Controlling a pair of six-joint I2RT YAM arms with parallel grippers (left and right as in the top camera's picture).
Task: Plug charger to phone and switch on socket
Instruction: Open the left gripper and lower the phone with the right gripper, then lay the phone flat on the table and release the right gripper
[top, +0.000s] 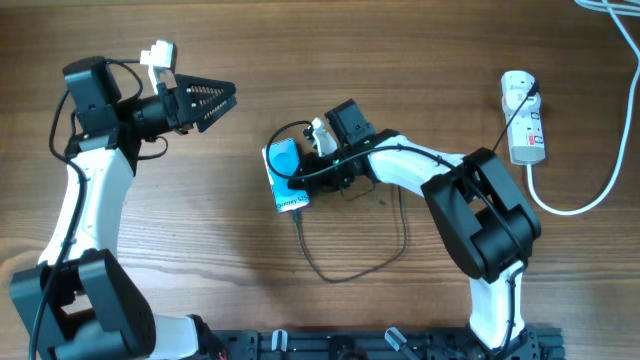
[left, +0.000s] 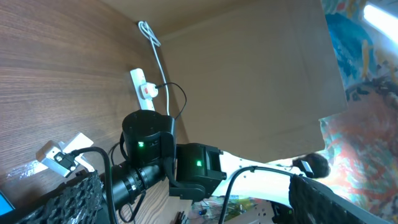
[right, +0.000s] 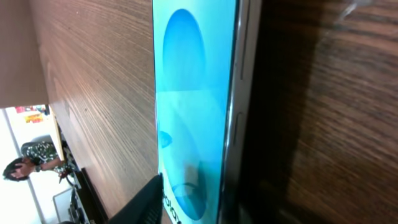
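Note:
The phone (top: 284, 163) lies on the wooden table with its blue screen up and a white strip at its near end. It runs down the middle of the right wrist view (right: 193, 93). My right gripper (top: 316, 160) is partly open at the phone and still opening. The thin black charger cable (top: 345, 272) loops from the phone's near end across the table; I cannot tell whether its tip is seated. The white socket (top: 525, 120) lies at the far right with a white plug on a black cable in it. My left gripper (top: 215, 100) is open and empty, high at the far left.
The socket's thick white cord (top: 590, 205) curves along the right edge. In the left wrist view the socket (left: 142, 84) and its cord (left: 149, 34) lie far off behind the right arm's black joint (left: 146, 140). The arm bases stand at the near edge.

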